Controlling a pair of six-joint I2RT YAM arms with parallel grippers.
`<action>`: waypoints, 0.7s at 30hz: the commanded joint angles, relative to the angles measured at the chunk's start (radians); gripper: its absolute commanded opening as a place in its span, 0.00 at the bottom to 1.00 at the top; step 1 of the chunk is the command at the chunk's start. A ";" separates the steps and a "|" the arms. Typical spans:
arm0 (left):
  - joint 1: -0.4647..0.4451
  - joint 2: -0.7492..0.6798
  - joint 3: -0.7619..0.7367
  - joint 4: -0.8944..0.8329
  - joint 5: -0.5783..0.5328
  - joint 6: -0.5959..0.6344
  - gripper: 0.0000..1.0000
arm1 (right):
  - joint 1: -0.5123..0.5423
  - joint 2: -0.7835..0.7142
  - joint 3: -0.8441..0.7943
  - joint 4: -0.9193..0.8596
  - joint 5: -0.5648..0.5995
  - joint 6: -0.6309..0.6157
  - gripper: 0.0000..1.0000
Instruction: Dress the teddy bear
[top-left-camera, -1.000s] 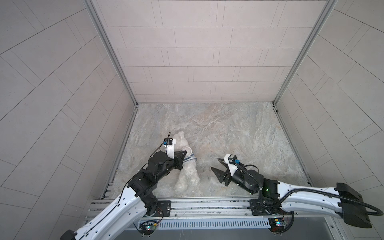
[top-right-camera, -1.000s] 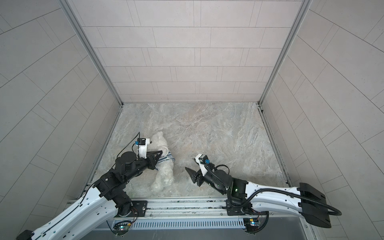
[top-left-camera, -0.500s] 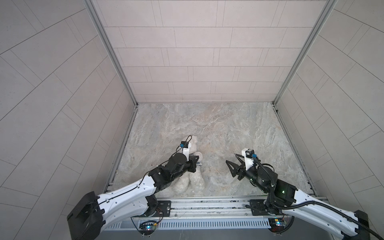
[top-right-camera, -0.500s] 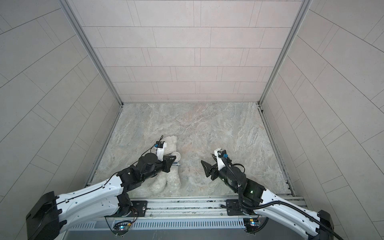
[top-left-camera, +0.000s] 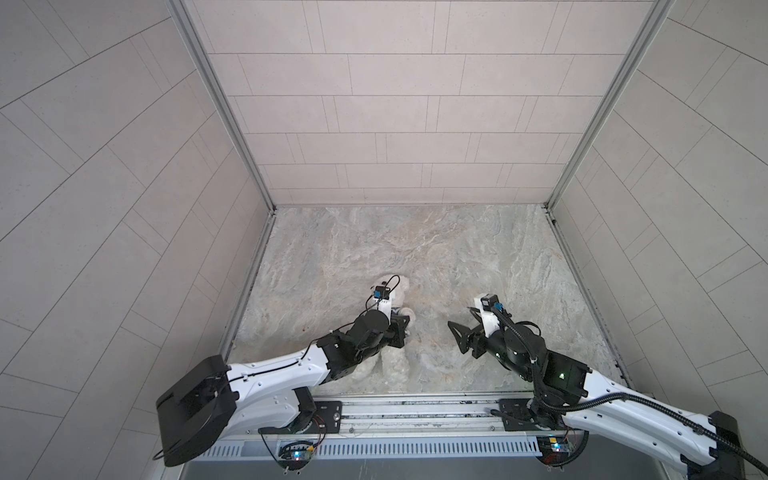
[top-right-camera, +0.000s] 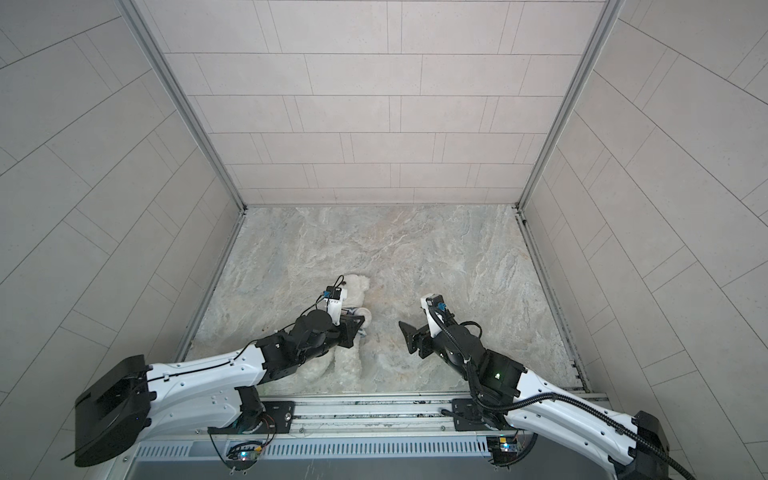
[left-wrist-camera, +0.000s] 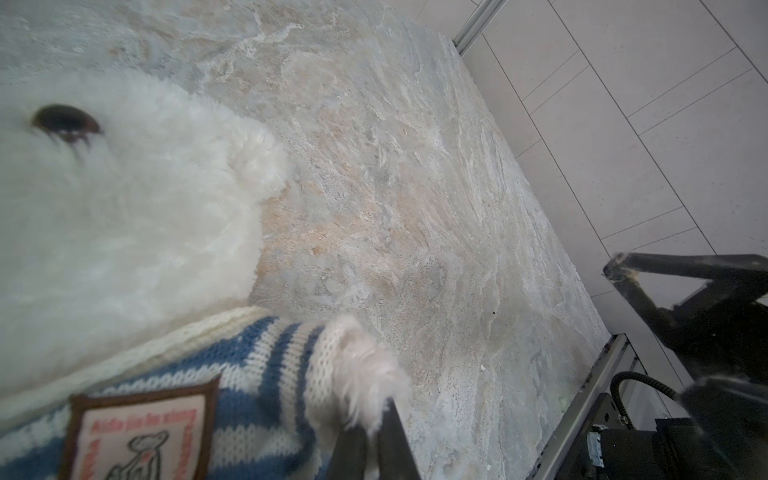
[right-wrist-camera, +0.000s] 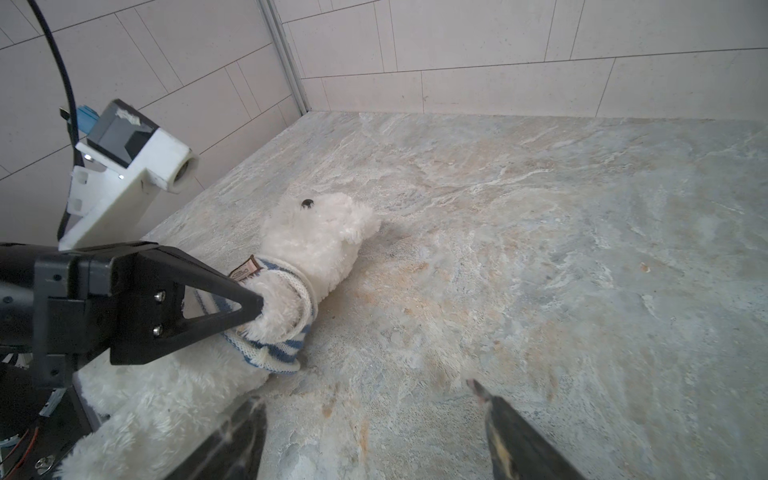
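The teddy bear lies on the marble table, low and left of centre in both top views, with legs at the near edge and head farther. It wears a striped shirt. The left gripper is narrow, with paw fur between its tips. To the right, the right gripper stands wide and holds nothing.

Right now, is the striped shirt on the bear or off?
On: the striped shirt sits around the bear at the neck, and a paw pokes out of one sleeve. Other sleeve hidden.
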 joint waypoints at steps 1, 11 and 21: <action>-0.015 -0.003 0.031 0.070 0.022 -0.017 0.27 | -0.004 0.034 0.015 0.013 0.008 -0.016 0.84; -0.004 -0.229 0.016 -0.088 0.027 0.037 0.47 | -0.004 0.192 0.049 0.105 -0.003 -0.032 0.85; 0.198 -0.313 0.018 -0.306 0.063 0.075 0.41 | -0.005 0.395 0.122 0.275 -0.101 -0.026 0.85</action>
